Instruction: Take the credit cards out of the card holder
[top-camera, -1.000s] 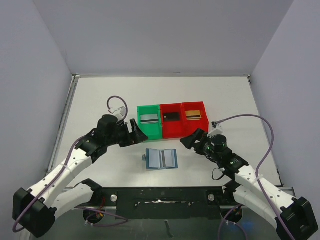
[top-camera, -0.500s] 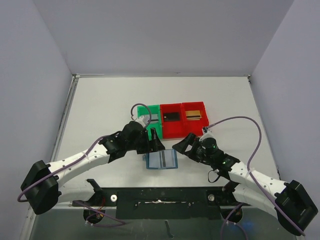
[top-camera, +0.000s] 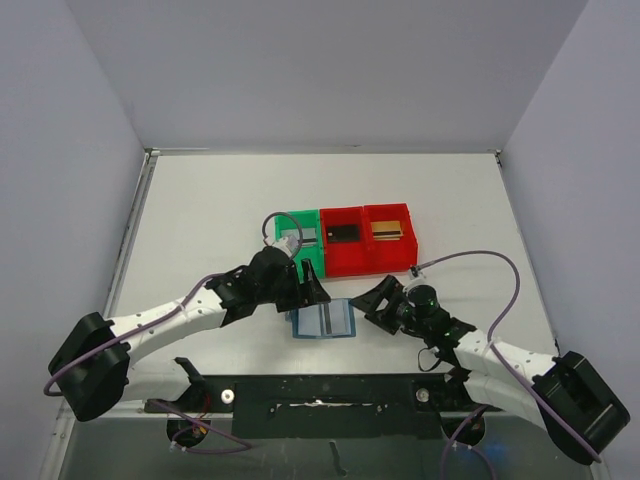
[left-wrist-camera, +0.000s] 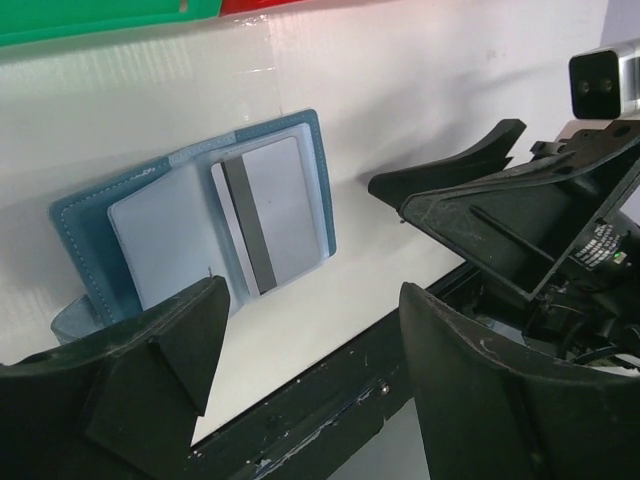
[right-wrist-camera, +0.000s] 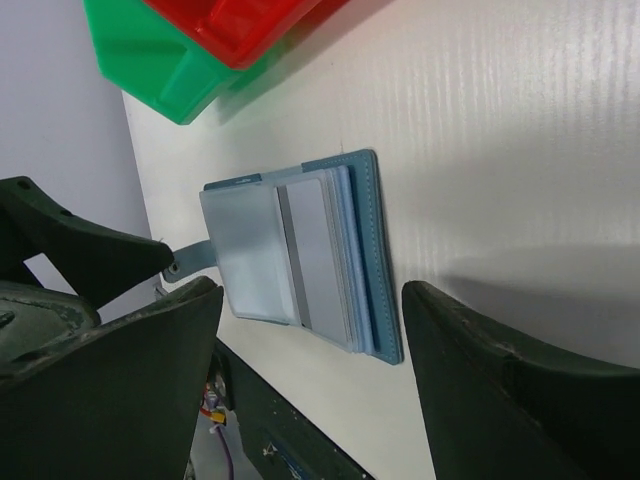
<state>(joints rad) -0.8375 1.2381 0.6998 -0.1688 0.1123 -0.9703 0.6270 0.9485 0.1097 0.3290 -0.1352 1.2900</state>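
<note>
Your left gripper (top-camera: 312, 288) hangs jaws wide and empty at the far left corner of the card holder (top-camera: 322, 320). The holder lies open and flat, pockets up, by the middle of the table's (top-camera: 200, 200) near edge, long axis left to right. A grey card (left-wrist-camera: 265, 215) sits in one panel, dark stripe by the fold. Your right gripper (top-camera: 368, 303), just beside its right end, is spread wide too, holding nothing.

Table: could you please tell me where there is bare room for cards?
Bare table lies left of the green bin, right of the red bins, and behind them. It is crowded around the card holder, flanked by the left gripper and right gripper.
</note>
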